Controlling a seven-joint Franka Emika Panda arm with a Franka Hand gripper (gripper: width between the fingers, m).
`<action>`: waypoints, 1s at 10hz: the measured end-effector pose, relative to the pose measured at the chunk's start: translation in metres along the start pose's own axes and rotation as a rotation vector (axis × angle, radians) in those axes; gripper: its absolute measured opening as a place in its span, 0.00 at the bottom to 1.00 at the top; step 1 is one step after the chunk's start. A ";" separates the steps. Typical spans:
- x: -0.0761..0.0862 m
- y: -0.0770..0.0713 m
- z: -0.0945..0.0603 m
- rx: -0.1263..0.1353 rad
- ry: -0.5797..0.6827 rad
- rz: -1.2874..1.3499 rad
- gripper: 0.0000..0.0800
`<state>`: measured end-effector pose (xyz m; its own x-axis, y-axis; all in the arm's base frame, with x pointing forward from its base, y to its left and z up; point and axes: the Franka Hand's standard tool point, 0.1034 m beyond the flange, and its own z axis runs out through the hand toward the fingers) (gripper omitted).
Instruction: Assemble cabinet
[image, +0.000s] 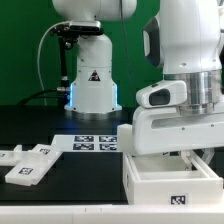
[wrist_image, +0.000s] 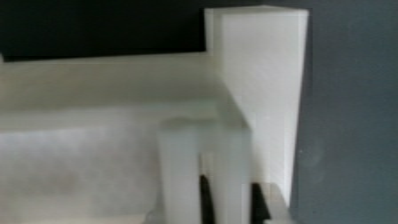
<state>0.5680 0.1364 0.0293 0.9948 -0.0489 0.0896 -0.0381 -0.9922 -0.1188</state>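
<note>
Arm's gripper (wrist_image: 237, 203) sits fully closed, down in open cabinet box (image: 165, 182) by its wall; can't tell if it grips anything. Other loose panels (image: 28, 163) lie at ext. view's left.

The cabinet box (image: 170, 186) sits right under the pincer (wrist_image: 238, 200). Loose panels (image: 30, 163) lie well off toward the exterior view's left (marker board (image: 97, 143) between).
</note>
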 end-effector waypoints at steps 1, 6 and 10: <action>0.000 0.005 0.000 -0.003 0.023 -0.023 0.04; 0.001 0.007 0.001 -0.005 0.023 -0.017 0.52; 0.002 0.011 -0.005 -0.007 0.005 -0.025 0.90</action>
<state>0.5688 0.1252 0.0330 0.9949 -0.0243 0.0975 -0.0136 -0.9939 -0.1092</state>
